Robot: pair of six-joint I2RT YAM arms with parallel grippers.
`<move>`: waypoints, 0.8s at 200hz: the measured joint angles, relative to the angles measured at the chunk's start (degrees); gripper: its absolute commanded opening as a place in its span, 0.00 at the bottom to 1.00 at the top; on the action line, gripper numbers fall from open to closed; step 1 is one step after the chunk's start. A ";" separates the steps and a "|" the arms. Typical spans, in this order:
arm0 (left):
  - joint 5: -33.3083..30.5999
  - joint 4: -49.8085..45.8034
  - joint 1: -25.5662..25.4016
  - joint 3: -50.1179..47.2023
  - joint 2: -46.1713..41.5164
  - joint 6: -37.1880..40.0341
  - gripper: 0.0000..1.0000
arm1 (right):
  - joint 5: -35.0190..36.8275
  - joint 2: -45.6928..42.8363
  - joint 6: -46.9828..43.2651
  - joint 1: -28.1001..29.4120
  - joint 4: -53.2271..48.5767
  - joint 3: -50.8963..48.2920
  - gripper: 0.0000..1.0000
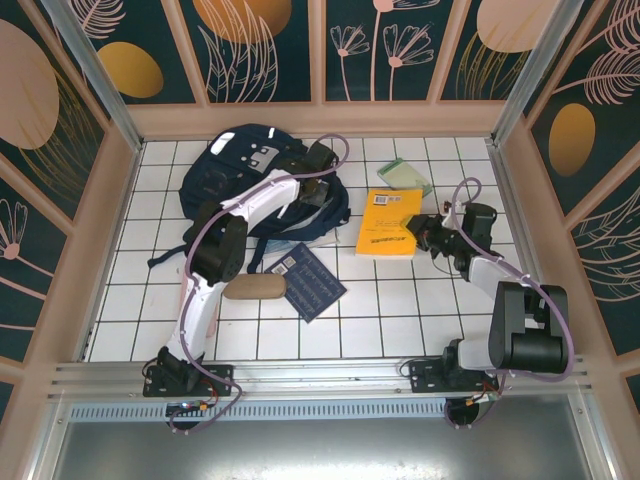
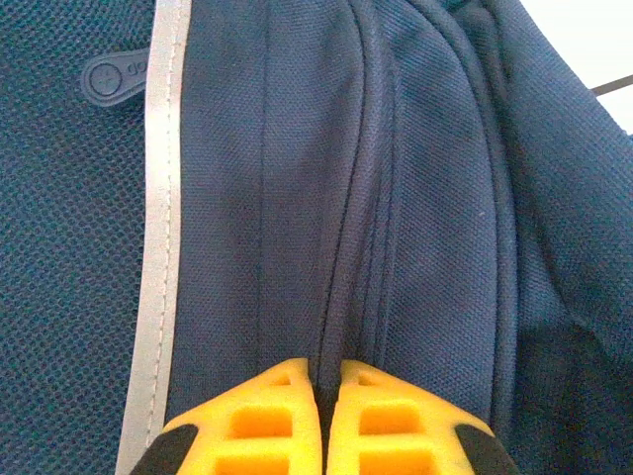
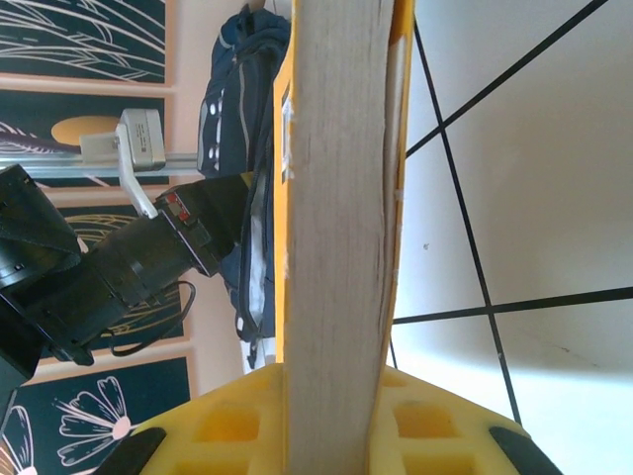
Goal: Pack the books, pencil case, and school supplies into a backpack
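Observation:
The navy backpack point(image 1: 245, 165) lies at the back left of the tiled table. My left gripper point(image 1: 322, 198) is over its right side, and in the left wrist view the left gripper point(image 2: 331, 368) is shut on a raised fold of the backpack's fabric point(image 2: 415, 198). Right of centre lies a yellow book point(image 1: 388, 222); my right gripper point(image 1: 418, 235) is shut on its right edge, with the page block point(image 3: 336, 218) clamped between the yellow fingers point(image 3: 232, 426). Near the front are a navy book point(image 1: 308, 282) and a tan pouch point(image 1: 255, 288). A small green book point(image 1: 405, 175) lies behind the yellow one.
A white reflective stripe point(image 2: 158, 257) and a rubber zipper pull mark the backpack's panel. Dark straps point(image 1: 170, 255) trail left of the bag. Wooden-framed walls point(image 1: 320, 118) close the table on three sides. The left arm point(image 3: 119, 267) appears beyond the yellow book.

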 measured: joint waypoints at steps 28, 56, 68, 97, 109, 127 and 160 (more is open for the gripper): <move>0.31 -0.13 0.04 0.00 -0.59 0.02 0.00 | 0.92 0.00 1.33 1.33 0.17 0.04 0.00; 1.42 -1.60 0.33 0.90 -3.10 0.00 0.00 | 2.32 0.00 3.67 2.82 1.84 0.37 0.00; 2.03 -2.60 0.74 1.92 -4.44 0.02 0.00 | 3.08 0.02 4.63 3.91 2.86 1.03 0.00; 4.50 -4.76 2.45 5.14 -7.98 -0.28 0.00 | 4.87 1.99 6.91 7.82 6.27 4.28 0.00; 6.67 -5.49 3.54 6.34 -9.46 -0.68 0.00 | 5.62 3.52 7.76 9.60 7.96 5.81 0.00; 10.84 -5.86 5.53 7.28 -11.45 -1.44 0.00 | 7.43 6.29 9.38 12.20 11.04 7.56 0.00; 20.83 -5.97 10.29 7.52 -14.25 -3.26 0.00 | 13.70 11.17 12.24 17.66 17.16 9.33 0.00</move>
